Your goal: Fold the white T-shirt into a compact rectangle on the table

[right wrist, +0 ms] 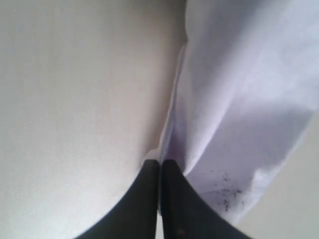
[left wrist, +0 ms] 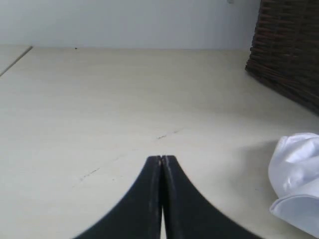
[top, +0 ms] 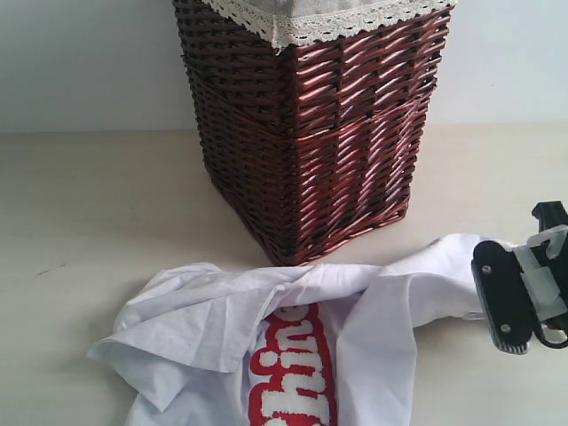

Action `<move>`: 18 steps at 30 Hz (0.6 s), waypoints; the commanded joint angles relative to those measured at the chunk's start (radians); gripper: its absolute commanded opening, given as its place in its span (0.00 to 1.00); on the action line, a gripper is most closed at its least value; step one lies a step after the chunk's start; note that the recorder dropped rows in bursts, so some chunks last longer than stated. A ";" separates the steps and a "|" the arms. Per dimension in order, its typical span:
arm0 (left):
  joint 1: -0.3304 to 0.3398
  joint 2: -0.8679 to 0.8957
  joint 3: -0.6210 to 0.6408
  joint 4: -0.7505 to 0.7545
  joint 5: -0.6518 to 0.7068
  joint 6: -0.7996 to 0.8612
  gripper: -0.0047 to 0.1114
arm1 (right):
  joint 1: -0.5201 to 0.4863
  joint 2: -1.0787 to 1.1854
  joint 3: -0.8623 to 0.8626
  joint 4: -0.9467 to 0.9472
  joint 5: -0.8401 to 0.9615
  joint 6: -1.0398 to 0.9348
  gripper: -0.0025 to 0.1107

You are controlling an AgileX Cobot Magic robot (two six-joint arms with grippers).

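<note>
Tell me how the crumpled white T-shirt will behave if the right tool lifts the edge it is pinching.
Likely floppy: the white cotton T-shirt with red lettering lies in soft rumpled folds, so it should drape and trail from the shut right tool. Probably light, since its thin layers bunch easily. It may drag across the smooth beige table rather than lift whole.

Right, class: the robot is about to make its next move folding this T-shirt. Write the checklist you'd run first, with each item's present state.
1. Right claw shut on the white T-shirt: ok, cloth pinched at its tips.
2. Left claw gripping cloth: not ok, shut empty over the table.
3. Shirt lying flat: not ok, crumpled.
4. Wicker basket clear of the shirt: cannot tell, cloth reaches its base.
5. Whole shirt in view: not ok, lower part cut off.
</note>
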 commanded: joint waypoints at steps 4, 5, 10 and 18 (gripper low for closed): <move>0.000 -0.006 -0.004 0.001 -0.007 0.003 0.04 | -0.010 -0.175 -0.013 0.308 0.120 -0.243 0.02; 0.000 -0.006 -0.004 0.001 -0.007 0.003 0.04 | -0.020 -0.185 -0.021 0.323 0.120 -0.233 0.02; 0.000 -0.006 -0.004 0.001 -0.007 0.003 0.04 | -0.130 -0.217 -0.102 0.366 0.073 -0.104 0.02; 0.000 -0.006 -0.004 0.001 -0.007 0.003 0.04 | -0.331 -0.212 -0.186 0.371 -0.064 -0.089 0.02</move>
